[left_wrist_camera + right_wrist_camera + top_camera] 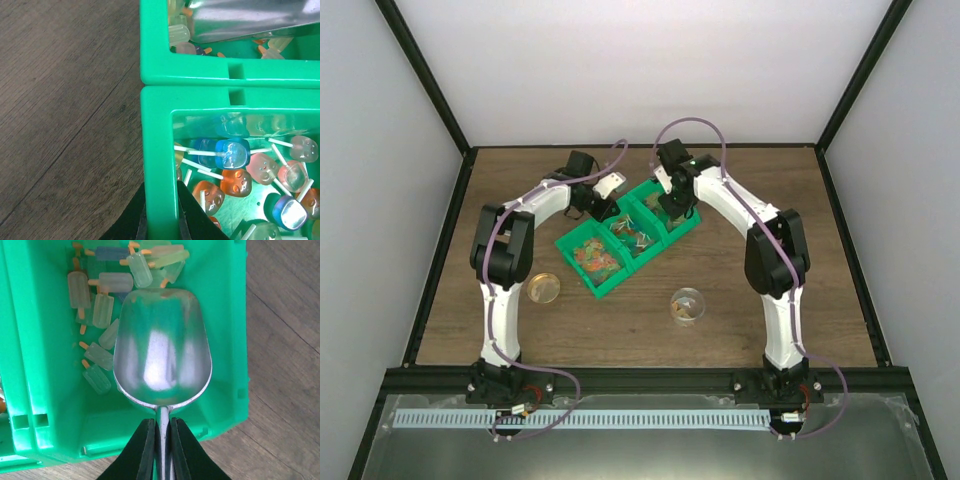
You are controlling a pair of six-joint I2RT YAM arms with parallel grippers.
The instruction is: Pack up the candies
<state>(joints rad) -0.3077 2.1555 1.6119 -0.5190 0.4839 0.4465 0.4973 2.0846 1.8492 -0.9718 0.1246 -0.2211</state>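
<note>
Three green bins stand joined in a row mid-table. The near-left bin (pixel 610 285) holds the candies (pixel 593 258), tiny mixed orange, red, yellow and green. My left gripper (pixel 161 226) is shut on the left wall of the middle bin (pixel 158 150), which holds face-shaped lollipops (pixel 235 181). My right gripper (pixel 162 442) is shut on the handle of the metal scoop (pixel 162 355). The scoop's bowl is empty and hangs over the far-right bin (pixel 227 315), among pale ice-pop sweets (pixel 102 310). In the top view both grippers, left (pixel 603 207) and right (pixel 673 198), are apart at the bins.
A clear cup (pixel 687 305) with a few sweets inside stands on the wooden table nearer the arm bases, right of centre. A round clear lid or dish (pixel 543 288) lies beside the left arm. White walls with black frame posts enclose the table.
</note>
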